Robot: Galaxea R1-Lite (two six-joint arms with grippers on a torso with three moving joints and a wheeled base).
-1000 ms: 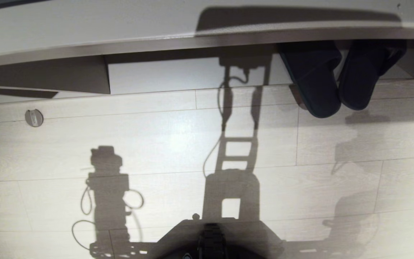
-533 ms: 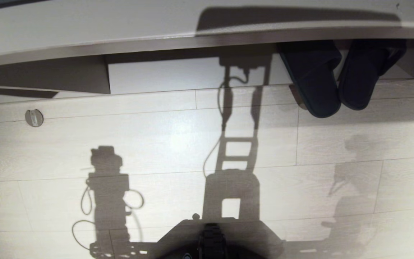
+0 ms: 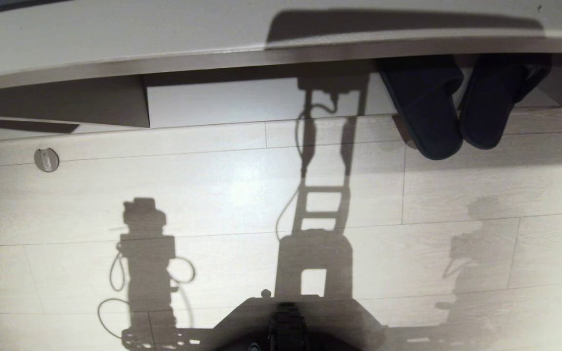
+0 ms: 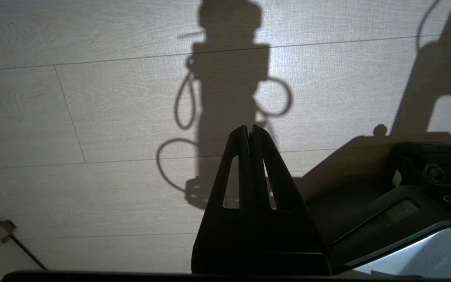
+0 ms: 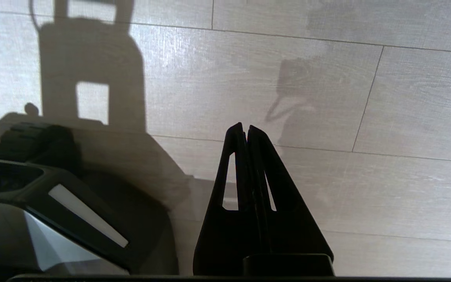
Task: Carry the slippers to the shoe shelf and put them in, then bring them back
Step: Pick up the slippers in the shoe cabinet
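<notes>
The slippers [image 3: 456, 105] lie side by side at the far right, their toes inside the shoe shelf [image 3: 261, 100] and their heels out over the floor [image 3: 212, 195]. An upright divider [image 3: 66, 105] stands at the shelf's left. A round floor fitting [image 3: 46, 159] sits before it.

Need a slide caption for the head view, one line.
Black slippers sit half inside the shoe shelf, heels over the pale plank floor; robot shadows below, neither arm in view.
</notes>
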